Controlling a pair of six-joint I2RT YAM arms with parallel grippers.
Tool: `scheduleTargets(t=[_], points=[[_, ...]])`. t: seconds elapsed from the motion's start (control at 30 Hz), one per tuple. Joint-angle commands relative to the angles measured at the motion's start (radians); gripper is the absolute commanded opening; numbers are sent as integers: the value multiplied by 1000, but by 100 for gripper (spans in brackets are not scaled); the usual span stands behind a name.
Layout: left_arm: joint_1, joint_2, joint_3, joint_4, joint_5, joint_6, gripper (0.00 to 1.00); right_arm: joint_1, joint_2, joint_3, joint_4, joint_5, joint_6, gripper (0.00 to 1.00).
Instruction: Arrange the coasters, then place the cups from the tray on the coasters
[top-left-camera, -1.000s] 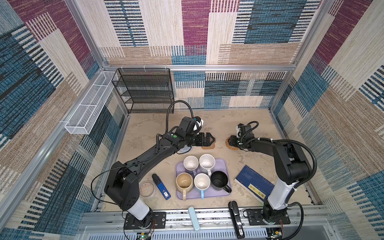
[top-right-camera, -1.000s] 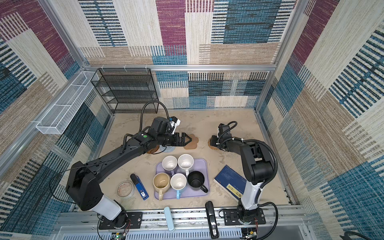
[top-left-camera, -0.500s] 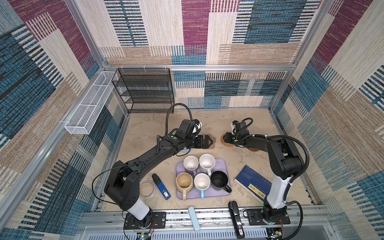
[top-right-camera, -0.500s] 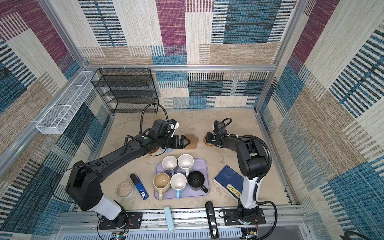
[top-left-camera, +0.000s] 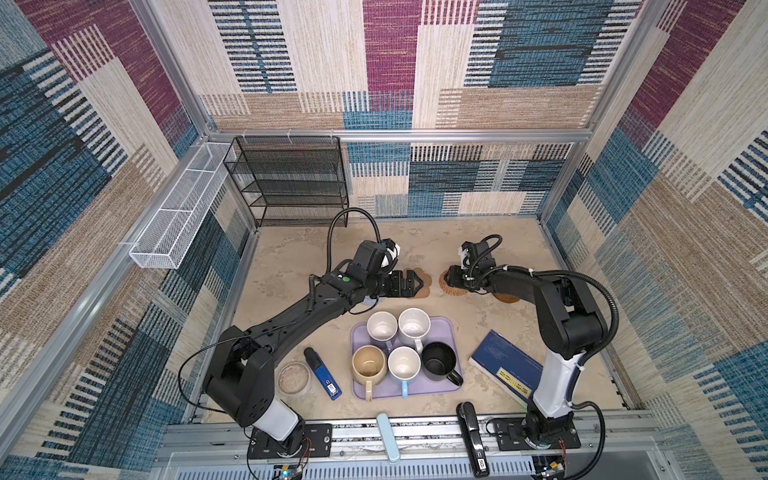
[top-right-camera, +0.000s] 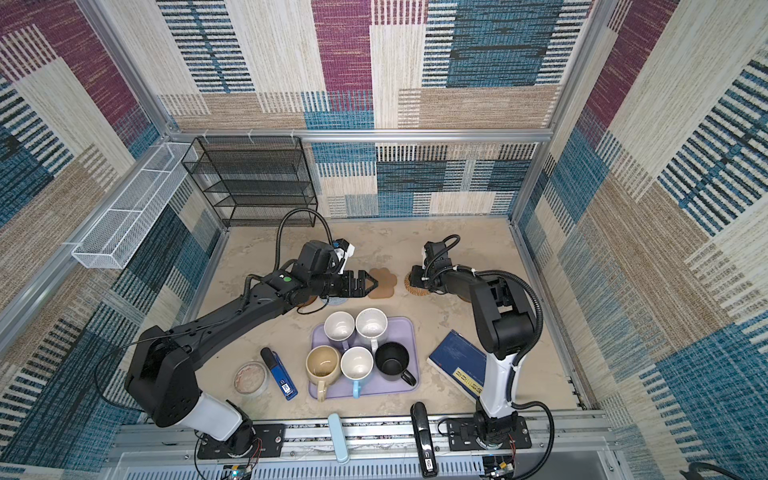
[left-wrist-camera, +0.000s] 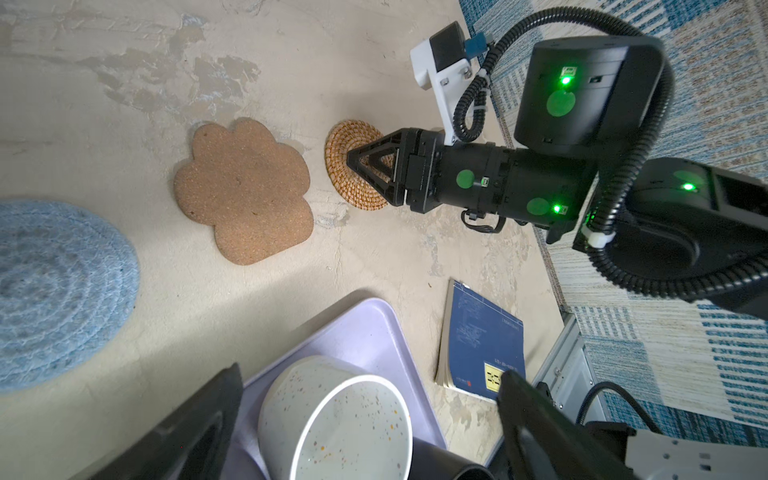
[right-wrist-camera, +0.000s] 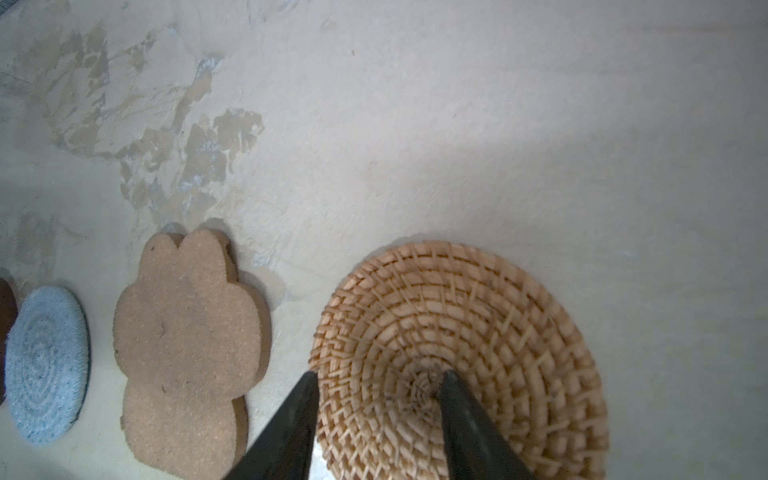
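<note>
We are in the first half of the job. The coasters lie in a loose row at 12 o'clock from the tray (top-left-camera: 445, 332), and none of the five cups (top-left-camera: 413, 324) has left it. From 11 to 2 o'clock we count a brown disc (right-wrist-camera: 6, 324), the blue woven mat (left-wrist-camera: 54, 291), the flower-shaped cork mat (top-left-camera: 420, 283), the rattan mat (right-wrist-camera: 457, 353) and a second brown disc (top-left-camera: 508, 297), half hidden under the right arm. We judge that the spacing is being finished, and every cup remains to be moved.

The right arm folds at the elbow and reaches toward 9 o'clock. The right gripper (right-wrist-camera: 378, 376) is tipped down on the rattan mat, jaws part-way apart, one tip at its rim and one on its middle. Whether they pinch it we cannot tell. The left arm stretches toward 3 o'clock, with the left gripper (top-left-camera: 408, 283) spread wide and empty just beside the flower-shaped cork mat.
</note>
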Motion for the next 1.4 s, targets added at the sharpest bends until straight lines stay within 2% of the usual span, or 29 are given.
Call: scheduleTargets(t=[0.0, 0.2, 0.43, 0.57, 0.7, 0.77, 0.83, 0.93, 1.03, 1.27, 1.37], points=[[2, -9, -11, 38, -5, -22, 99, 8, 26, 4, -79, -29, -1, 50], [3, 2, 6, 26, -2, -19, 99, 12, -19, 10, -54, -34, -4, 50], [1, -6, 37, -2, -17, -6, 99, 6, -106, 32, -50, -2, -36, 60], [0, -32, 33, -3, -22, 1, 100, -22, -165, -2, -30, -16, -50, 80], [1, -46, 8, 26, 7, 6, 100, -110, -234, -70, -34, 15, -34, 92], [0, -59, -23, 74, 10, -6, 100, -155, -255, -94, -69, 67, -38, 100], [1, -65, -17, 70, -4, -14, 100, -187, -257, -109, -98, 119, -54, 100], [1, -55, 13, 47, 26, -7, 100, -246, -254, -158, -78, 133, -68, 100], [-2, -12, 65, -8, 65, 7, 100, -293, -242, -168, -72, 127, -68, 92], [-15, 70, 122, 29, 136, -6, 100, -295, -235, -177, -88, 163, -82, 79], [-17, 88, 130, 29, 126, -11, 100, -294, -210, -166, -72, 122, -93, 69]])
